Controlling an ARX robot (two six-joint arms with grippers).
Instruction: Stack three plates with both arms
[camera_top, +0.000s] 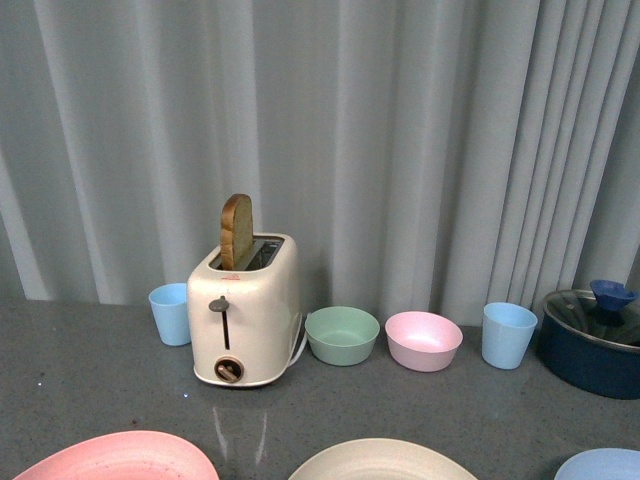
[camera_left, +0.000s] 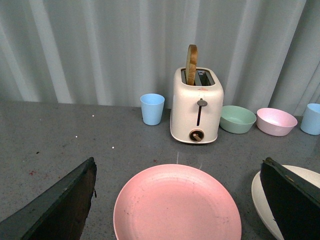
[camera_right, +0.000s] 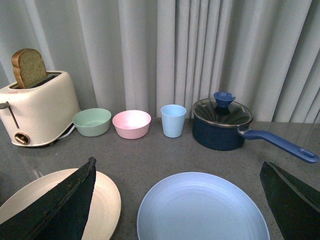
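Three plates lie side by side on the grey table at its near edge: pink plate (camera_top: 115, 458) at left, cream-beige plate (camera_top: 380, 460) in the middle, light blue plate (camera_top: 605, 465) at right. No arm shows in the front view. In the left wrist view my left gripper (camera_left: 177, 200) is open, empty, its fingers either side of the pink plate (camera_left: 176, 205) and above it; the cream plate (camera_left: 260, 197) lies beside. In the right wrist view my right gripper (camera_right: 177, 200) is open, empty, straddling the blue plate (camera_right: 202, 210), the cream plate (camera_right: 107, 202) beside it.
Along the curtain at the back stand a blue cup (camera_top: 171, 313), a cream toaster (camera_top: 246, 310) with a bread slice, a green bowl (camera_top: 342, 334), a pink bowl (camera_top: 423, 340), another blue cup (camera_top: 508, 335) and a dark blue lidded pot (camera_top: 592, 342).
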